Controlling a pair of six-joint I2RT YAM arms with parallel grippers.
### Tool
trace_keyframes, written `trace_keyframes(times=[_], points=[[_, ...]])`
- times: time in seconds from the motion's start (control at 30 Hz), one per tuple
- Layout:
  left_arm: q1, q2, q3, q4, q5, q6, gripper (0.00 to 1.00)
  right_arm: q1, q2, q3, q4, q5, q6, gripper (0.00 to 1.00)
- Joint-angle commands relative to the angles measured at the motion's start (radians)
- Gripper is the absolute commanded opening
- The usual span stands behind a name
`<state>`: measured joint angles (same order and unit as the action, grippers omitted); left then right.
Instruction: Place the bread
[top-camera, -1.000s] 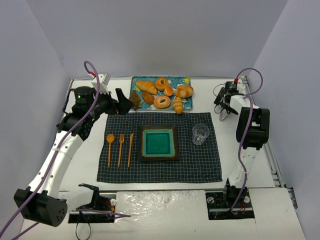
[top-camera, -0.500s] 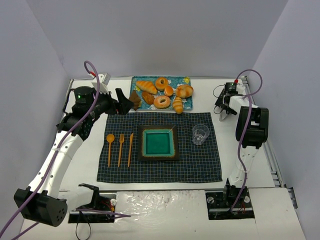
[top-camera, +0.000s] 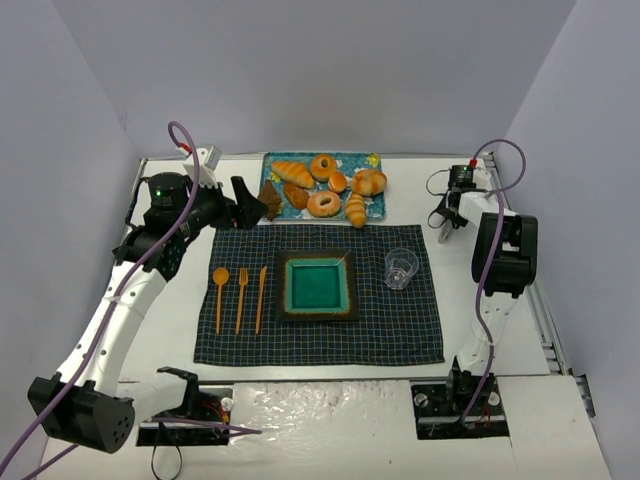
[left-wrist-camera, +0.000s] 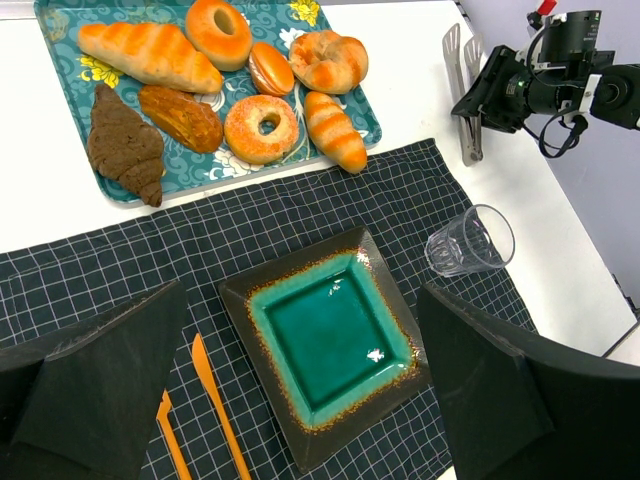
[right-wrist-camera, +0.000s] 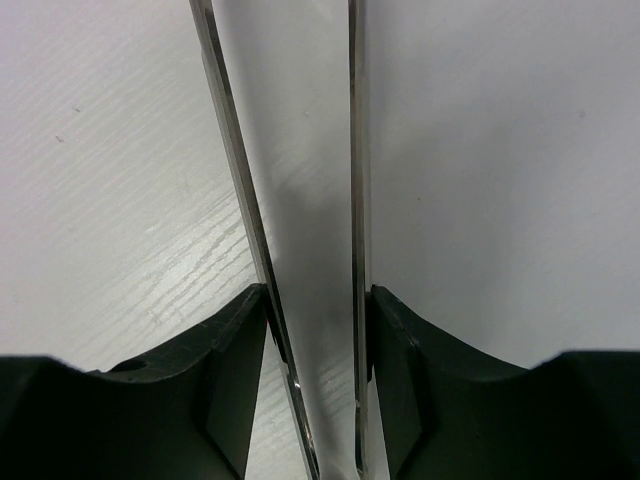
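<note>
1. Layout. A dark checked placemat (top-camera: 400, 330) lies on the white table (top-camera: 520, 340). The green square plate (top-camera: 317, 284) sits at its centre and is bare.
2. Left of the plate: an orange spoon (top-camera: 220, 295), fork (top-camera: 241, 295) and knife (top-camera: 261, 298) lie side by side on the placemat.
3. Right of the plate: a clear glass (top-camera: 400, 268) stands upright on the placemat, near the plate and apart from it.
4. Left gripper (top-camera: 252, 200): held above the mat's far-left corner, beyond the plate. The jaws are spread wide and hold nothing.
5. Right gripper (right-wrist-camera: 315, 305): down at the table, beyond and right of the plate, off the placemat. Both fingers press on the two arms of the metal tongs (left-wrist-camera: 453, 50), pinching them at the handle end. The tongs lie on the table.
6. Beyond the plate: a blue patterned tray (left-wrist-camera: 200, 165) holds assorted pastries.
7. The bread (top-camera: 369, 182): a round golden bun at the tray's far-right corner, touching its neighbours. No gripper is in contact with it.
</note>
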<state>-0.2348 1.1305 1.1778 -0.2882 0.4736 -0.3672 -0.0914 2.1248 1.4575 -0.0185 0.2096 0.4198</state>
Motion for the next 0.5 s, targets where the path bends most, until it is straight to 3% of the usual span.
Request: trace_keyframes(times=[0.0, 0.47], points=[[-0.005, -0.007, 0.029, 0.056, 0.009, 0.016, 0.97, 0.019, -0.133, -0.030, 0.005, 0.037, 0.007, 0.40], [-0.005, -0.003, 0.028, 0.060, 0.014, 0.011, 0.97, 0.084, -0.420, -0.102, -0.017, 0.084, -0.023, 0.41]])
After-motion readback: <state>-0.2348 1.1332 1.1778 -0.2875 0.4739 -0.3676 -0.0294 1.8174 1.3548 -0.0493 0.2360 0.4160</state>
